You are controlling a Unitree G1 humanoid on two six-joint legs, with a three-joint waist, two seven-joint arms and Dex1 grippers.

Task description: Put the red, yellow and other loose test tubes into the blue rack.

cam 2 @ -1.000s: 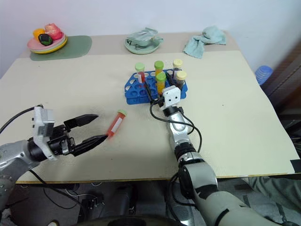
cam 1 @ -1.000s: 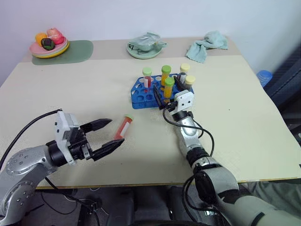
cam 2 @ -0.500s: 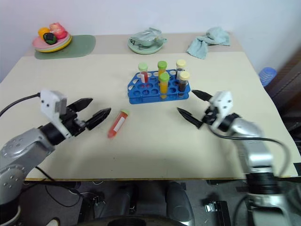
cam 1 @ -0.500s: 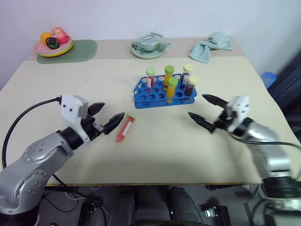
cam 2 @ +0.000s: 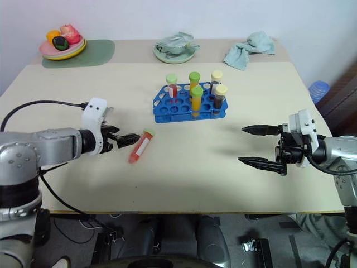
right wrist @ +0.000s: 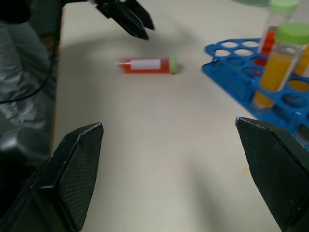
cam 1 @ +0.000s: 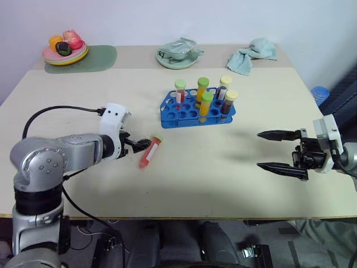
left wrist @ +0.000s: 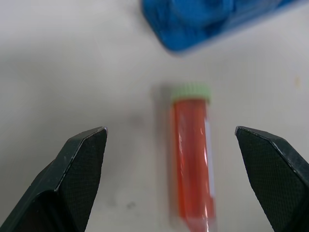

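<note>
One loose red-filled, green-capped plastic tube (cam 1: 149, 152) lies flat on the beige surface (cam 1: 184, 173), between the left pincer's (left wrist: 171, 169) spread fingers (long axis along them); right pincer (cam 1: 281, 151) spread, far.

Blue rack (cam 1: 185, 111): one, mid-table.
Tubes standing in the rack: five (cam 1: 207, 104).
Loose tubes: one red tube (cam 1: 149, 152) lying on the table, near the rack.
Plates beyond the rack: a stack with fruit (cam 1: 65, 56), one holding a crumpled cloth (cam 1: 178, 57).
Towels beyond the rack: one (cam 1: 250, 54).
</note>
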